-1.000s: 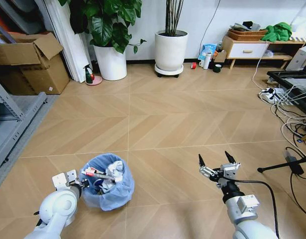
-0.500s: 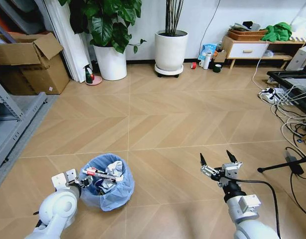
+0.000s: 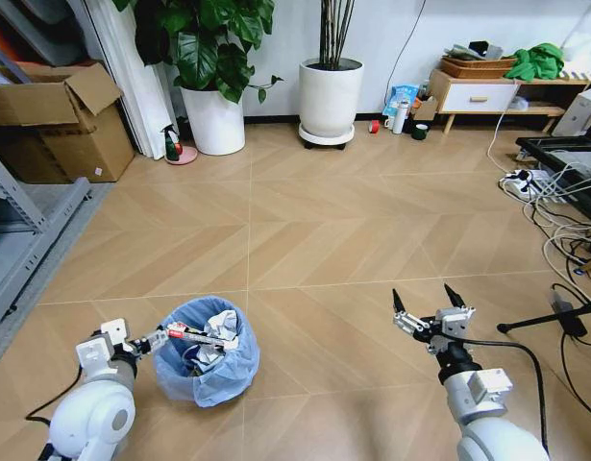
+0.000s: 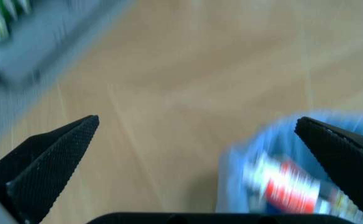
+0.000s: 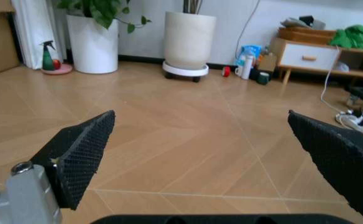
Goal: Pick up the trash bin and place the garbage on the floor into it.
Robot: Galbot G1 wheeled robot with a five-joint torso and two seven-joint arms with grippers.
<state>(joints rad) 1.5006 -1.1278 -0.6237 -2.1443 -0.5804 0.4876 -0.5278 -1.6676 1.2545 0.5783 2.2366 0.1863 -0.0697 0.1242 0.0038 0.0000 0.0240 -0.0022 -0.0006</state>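
The trash bin (image 3: 207,353), small and round with a pale blue bag liner, stands upright on the tan herringbone floor (image 3: 305,230) in the lower left of the head view. Garbage (image 3: 201,338) lies inside it: white tissue wads and a long thin red-and-white wrapper across the rim. My left gripper (image 3: 144,341) sits just left of the bin, open and holding nothing. In the left wrist view my left gripper (image 4: 197,120) spreads wide over bare floor, with the bin (image 4: 244,154) and its garbage (image 4: 287,179) to one side. My right gripper (image 3: 425,298) (image 5: 200,113) hangs open above bare floor, well right of the bin.
Two big white plant pots (image 3: 214,120) (image 3: 330,99) stand at the far wall, with a spray bottle (image 3: 170,144) and a cardboard box (image 3: 55,120) to their left. A grey rack (image 3: 26,230) lines the left edge. Cables and a power strip (image 3: 526,180) cover the right side.
My left gripper has drawn back to the left, away from the bin's rim, and the bin stays on the floor. The right gripper has drifted slightly right and up.
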